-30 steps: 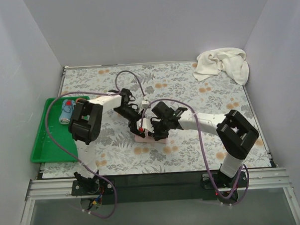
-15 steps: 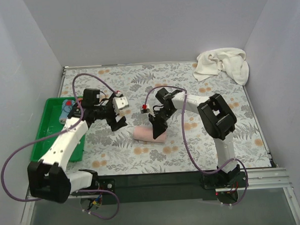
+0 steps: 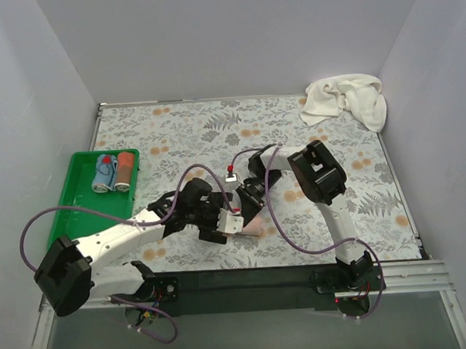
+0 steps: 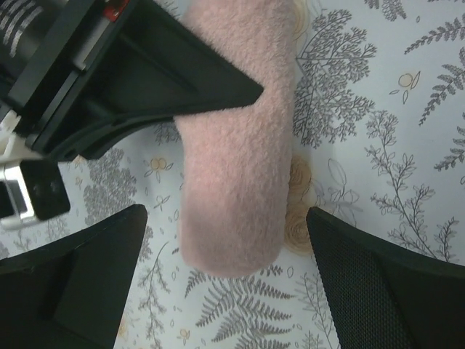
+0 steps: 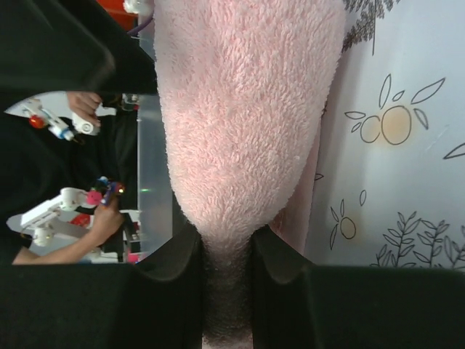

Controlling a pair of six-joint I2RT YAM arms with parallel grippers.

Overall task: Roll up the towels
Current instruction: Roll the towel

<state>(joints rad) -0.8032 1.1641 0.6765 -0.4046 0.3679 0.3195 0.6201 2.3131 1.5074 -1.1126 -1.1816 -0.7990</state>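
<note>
Now the left tool (image 4: 229, 251), earlier well left of the pink towel (image 4: 240, 145), straddles it wide open; the right tool (image 5: 227, 251) still pinches its end.

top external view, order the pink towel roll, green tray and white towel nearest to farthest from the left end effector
1. pink towel roll, right beside the left end effector, centre front.
2. green tray, off to the left side.
3. white towel, bunched in the far right corner.
</note>
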